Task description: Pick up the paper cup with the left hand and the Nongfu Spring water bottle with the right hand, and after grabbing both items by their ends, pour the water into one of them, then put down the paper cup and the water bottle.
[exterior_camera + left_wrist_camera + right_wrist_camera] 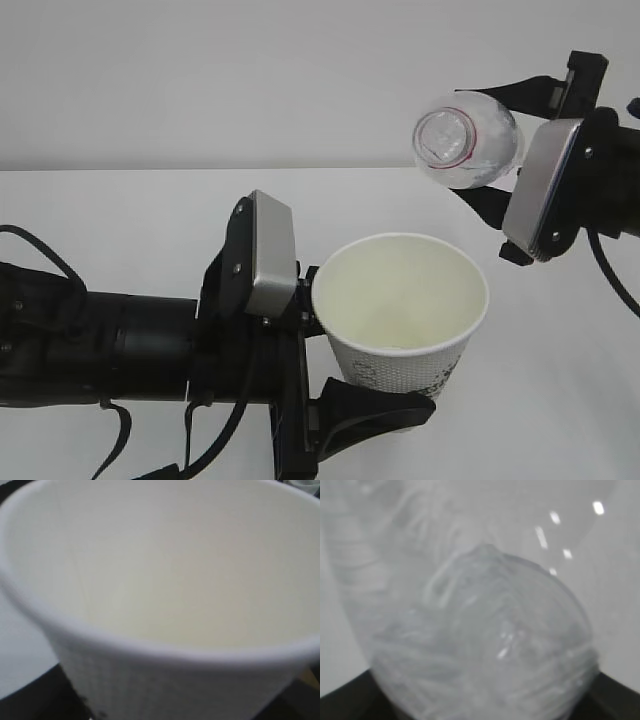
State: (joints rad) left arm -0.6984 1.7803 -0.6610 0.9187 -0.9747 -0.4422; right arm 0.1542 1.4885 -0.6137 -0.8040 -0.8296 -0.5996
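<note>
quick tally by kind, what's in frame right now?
Paper cup: 1
Water bottle: 1
Grippers: 2, left gripper shut on the cup, right gripper shut on the bottle
Table: 1
Total: 5

The paper cup (402, 318) is held up off the white table (120, 230), its mouth open to us. The left hand (355, 355) grips it from the left with black fingers around its side. Up and right of the cup, the right hand (500, 150) holds the Nongfu Spring water bottle (466, 140) tipped over, its open mouth facing us.
</note>
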